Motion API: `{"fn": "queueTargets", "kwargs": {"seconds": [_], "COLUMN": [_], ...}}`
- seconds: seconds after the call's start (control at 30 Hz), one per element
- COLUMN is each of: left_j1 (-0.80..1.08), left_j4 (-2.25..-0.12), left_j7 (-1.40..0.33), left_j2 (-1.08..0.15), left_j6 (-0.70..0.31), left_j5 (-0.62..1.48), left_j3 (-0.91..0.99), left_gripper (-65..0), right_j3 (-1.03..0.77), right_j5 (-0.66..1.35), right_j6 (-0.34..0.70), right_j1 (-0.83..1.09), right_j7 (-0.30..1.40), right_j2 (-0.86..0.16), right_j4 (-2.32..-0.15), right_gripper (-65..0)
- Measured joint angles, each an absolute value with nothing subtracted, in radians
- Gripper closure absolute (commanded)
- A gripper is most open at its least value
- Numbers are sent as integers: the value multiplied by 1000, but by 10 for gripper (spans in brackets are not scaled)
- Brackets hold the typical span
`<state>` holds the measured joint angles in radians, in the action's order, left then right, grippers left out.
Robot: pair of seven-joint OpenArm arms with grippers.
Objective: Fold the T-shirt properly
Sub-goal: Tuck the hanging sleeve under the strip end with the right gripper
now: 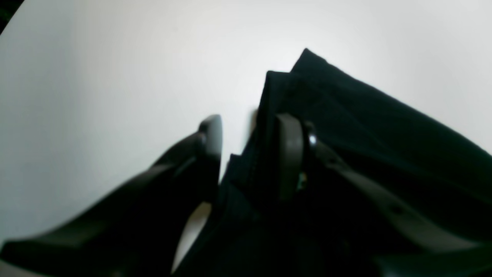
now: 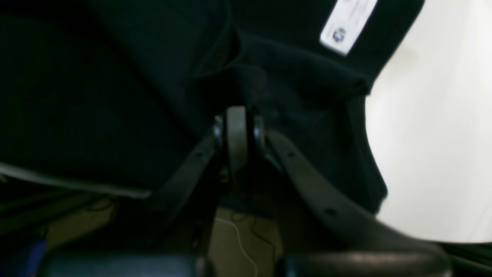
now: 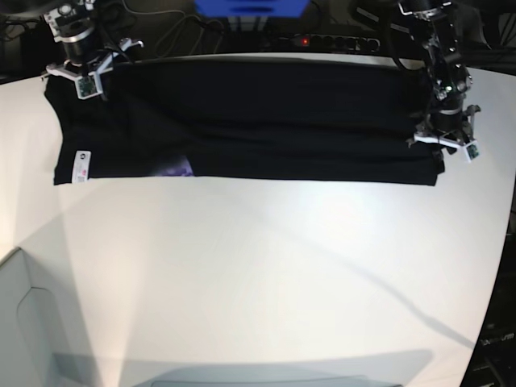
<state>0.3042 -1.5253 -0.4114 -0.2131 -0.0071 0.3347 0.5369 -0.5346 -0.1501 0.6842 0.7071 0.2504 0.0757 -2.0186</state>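
The T-shirt [image 3: 242,121] lies as a long black band across the upper part of the base view, its long axis running left to right along the far edge of the white table [image 3: 258,274]. Each arm sits at one end of that band. The right gripper [image 3: 85,76] is at the upper left of the frame, over the end with the white label [image 3: 81,167] and a purplish patch [image 3: 176,168] showing at the near edge. The left gripper [image 3: 446,139] is at the right of the frame, at the band's lower right corner. So the cloth stretches between the two claws, and neither arm is nearer the middle — whatever fold comes next likely turns on both ends moving together across that long axis.

The right wrist view shows what the base view cannot: the right gripper's pads [image 2: 236,134] pressed together with black cloth bunched just above and around them — a closed pinch on the shirt, with the label in the upper right of the frame. The left wrist view shows the left gripper [image 1: 250,154] with its jaws partly apart. One finger [image 1: 290,154] hangs over the layered fabric corner, the other finger [image 1: 210,134] stands over bare table just beside the shirt's edge. It does not appear to clamp anything.
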Motion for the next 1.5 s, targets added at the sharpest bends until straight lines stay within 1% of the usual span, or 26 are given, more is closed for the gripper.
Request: {"fn": "queueTargets", "kwargs": {"seconds": [0.17, 0.33, 0.4, 0.57, 0.7, 0.87, 1.17, 1.5], "left_j1": [307, 307, 318, 355, 370, 393, 451, 544], "left_j4": [-1525, -1525, -1528, -1613, -1671, -1675, -1675, -1676], "left_j7": [-411, -411, -406, -408, -401, -412, -412, -412], "left_j2": [-212, -213, -213, -211, -192, -171, -171, -184], "left_j6": [-7, -7, -7, -7, -7, -8, -10, -7], "left_j5": [335, 334, 335, 333, 338, 338, 342, 534], "left_j3": [537, 540, 540, 543, 593, 658, 673, 673], "left_gripper": [-218, -218, -217, -217, -217, -217, -220, -222], "right_j3": [-608, -643, -646, -653, -654, -656, -649, -648], "right_j5": [-150, -150, -150, -150, -149, -150, -150, -150], "right_j6": [684, 684, 684, 684, 684, 684, 685, 684], "right_j1": [707, 707, 708, 706, 664, 636, 620, 619], "right_j7": [250, 250, 251, 254, 253, 261, 264, 262], "right_j2": [132, 147, 146, 144, 144, 142, 142, 142], "right_j4": [-2019, -2019, -2019, -2017, -2014, -2014, -1995, -1993], "right_gripper": [0, 0, 0, 0, 0, 0, 0, 0]}}
